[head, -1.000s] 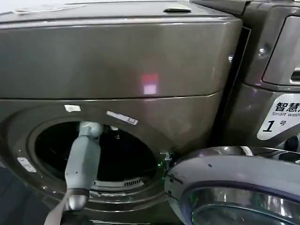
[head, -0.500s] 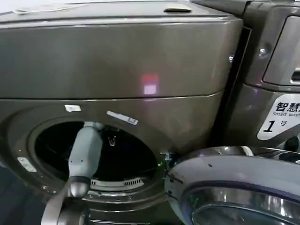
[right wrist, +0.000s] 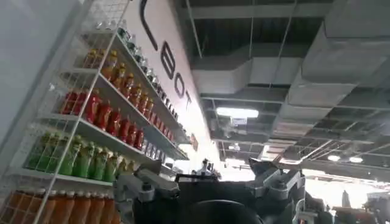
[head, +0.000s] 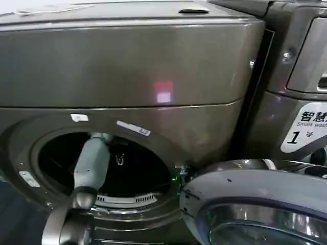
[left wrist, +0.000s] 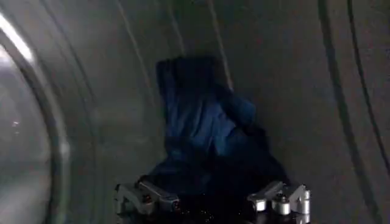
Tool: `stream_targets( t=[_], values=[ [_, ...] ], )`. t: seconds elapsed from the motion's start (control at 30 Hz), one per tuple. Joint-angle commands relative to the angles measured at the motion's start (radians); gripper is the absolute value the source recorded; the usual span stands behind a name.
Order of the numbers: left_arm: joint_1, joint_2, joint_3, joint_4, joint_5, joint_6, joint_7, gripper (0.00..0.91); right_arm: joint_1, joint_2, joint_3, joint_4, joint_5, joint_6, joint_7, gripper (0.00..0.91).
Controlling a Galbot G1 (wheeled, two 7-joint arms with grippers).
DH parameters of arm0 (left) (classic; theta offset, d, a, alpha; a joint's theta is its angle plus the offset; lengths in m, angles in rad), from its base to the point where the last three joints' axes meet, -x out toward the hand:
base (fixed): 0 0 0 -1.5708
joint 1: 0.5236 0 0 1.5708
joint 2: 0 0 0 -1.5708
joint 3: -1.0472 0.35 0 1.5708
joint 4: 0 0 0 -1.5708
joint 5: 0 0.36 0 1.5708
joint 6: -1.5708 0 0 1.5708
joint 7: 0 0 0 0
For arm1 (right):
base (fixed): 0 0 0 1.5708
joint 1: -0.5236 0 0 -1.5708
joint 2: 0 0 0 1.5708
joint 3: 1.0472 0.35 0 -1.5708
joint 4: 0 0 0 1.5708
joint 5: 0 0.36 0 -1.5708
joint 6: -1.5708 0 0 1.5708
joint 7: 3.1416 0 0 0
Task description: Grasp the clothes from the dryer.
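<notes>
Head view: the dryer (head: 127,66), a broad bronze-brown metal box with a smooth sheen, spans the frame; its round drum mouth sits lower left, with the left arm reaching inside. Left wrist view shows the clothes (left wrist: 207,128), a small soft navy heap, crumpled against the ribbed drum wall at centre. The left gripper (left wrist: 213,201) has its fingers spread open around the heap's near edge, so the next step looks like closing on the fabric. The right gripper (right wrist: 213,185), fingers open, points toward the ceiling.

The dryer (head: 127,76) is bronze-brown metal with a dark drum mouth. Inside, the clothes (left wrist: 207,128) are dark navy-blue. At 3 o'clock, a white sticker (head: 304,127) bears a black "1".
</notes>
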Motion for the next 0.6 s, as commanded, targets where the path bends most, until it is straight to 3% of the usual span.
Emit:
stream_targets(
  t=[0.03, 0.1, 0.13, 0.2, 0.27, 0.6],
  values=[
    [-0.005, 0.010, -0.007, 0.107, 0.032, 0.059, -0.054, 0.907, 0.001, -0.004, 0.006, -0.004, 0.001, 0.000, 0.002, 0.907],
    [-0.004, 0.014, -0.009, 0.109, 0.016, 0.068, -0.050, 0.899, -0.001, -0.007, 0.008, -0.008, 0.001, 0.000, 0.002, 0.907],
    [-0.004, 0.014, -0.010, 0.112, 0.015, 0.074, -0.048, 0.819, -0.001, -0.007, 0.008, -0.008, 0.001, 0.000, 0.002, 0.907],
    [-0.004, 0.018, -0.014, 0.114, 0.019, 0.071, -0.037, 0.137, 0.001, -0.007, 0.007, -0.005, 0.002, -0.001, 0.004, 0.907],
    [0.002, 0.021, -0.017, 0.105, 0.020, 0.082, -0.040, 0.000, 0.001, -0.008, 0.009, -0.004, 0.003, -0.001, 0.004, 0.907],
    [0.029, 0.044, -0.012, 0.008, 0.009, 0.118, -0.045, 0.000, 0.003, -0.010, 0.006, 0.002, 0.003, -0.005, 0.004, 0.907]
  ],
)
